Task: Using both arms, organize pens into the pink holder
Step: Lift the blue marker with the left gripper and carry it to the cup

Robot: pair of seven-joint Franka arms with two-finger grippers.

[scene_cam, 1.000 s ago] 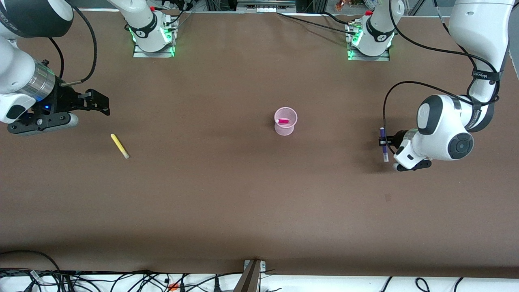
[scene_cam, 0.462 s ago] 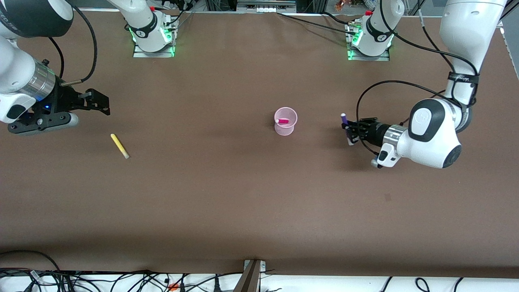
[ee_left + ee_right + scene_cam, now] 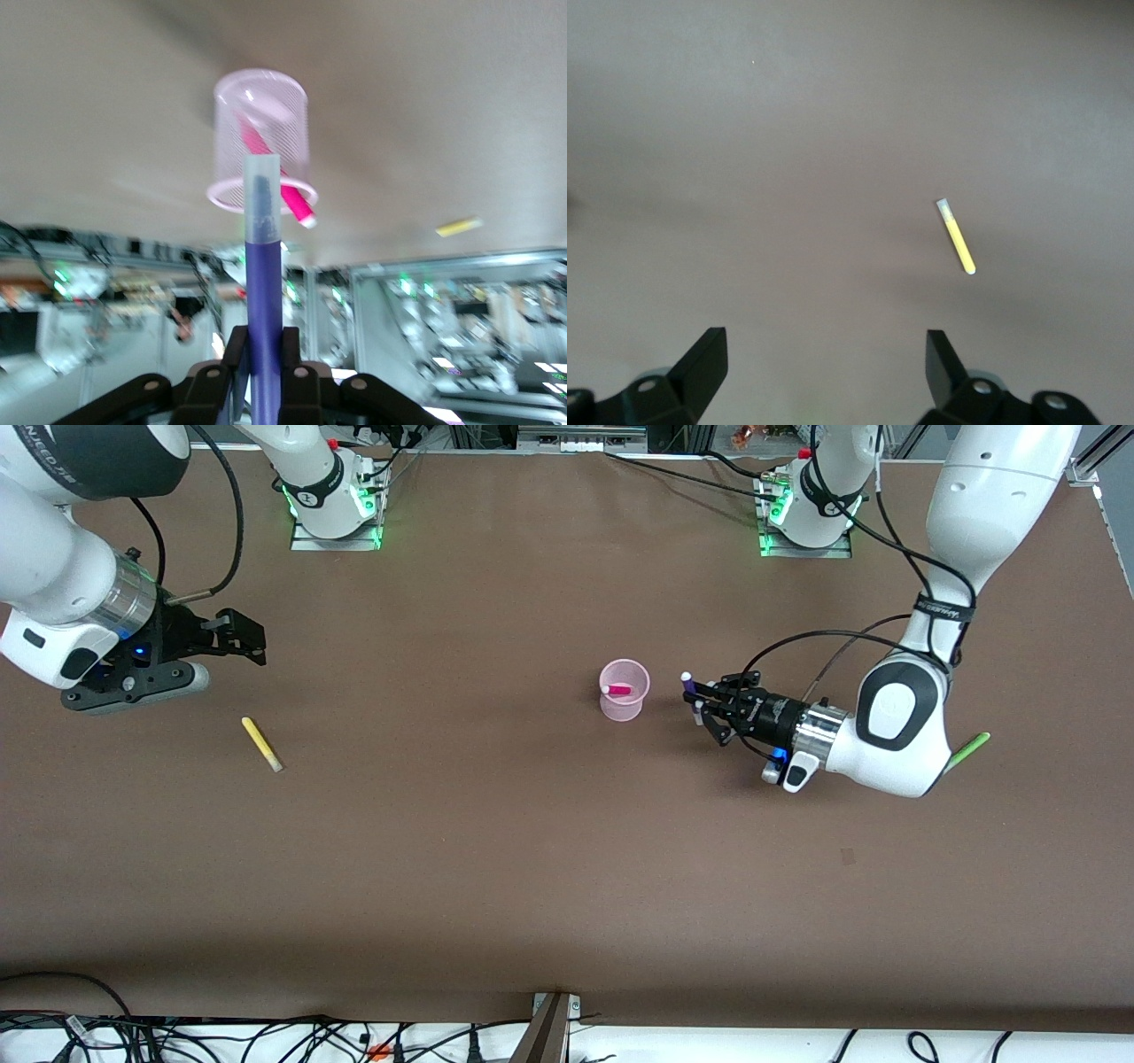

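Note:
The pink holder (image 3: 625,688) stands mid-table with the magenta pen (image 3: 617,689) in it; both show in the left wrist view, holder (image 3: 262,142) and pen (image 3: 275,173). My left gripper (image 3: 697,699) is shut on the purple pen (image 3: 687,685), held in the air beside the holder toward the left arm's end; the pen's clear end points down. The yellow pen (image 3: 261,743) lies on the table toward the right arm's end, also in the right wrist view (image 3: 956,235). My right gripper (image 3: 241,638) is open and empty above the table near it. The light green pen (image 3: 967,751) peeks from under the left arm.
The brown table (image 3: 496,850) has two arm bases along its edge farthest from the front camera. Cables lie along the nearest edge.
My left gripper has carried the purple pen toward the holder and turned it clear end down. The light green pen has come into sight. My right gripper shifted slightly.

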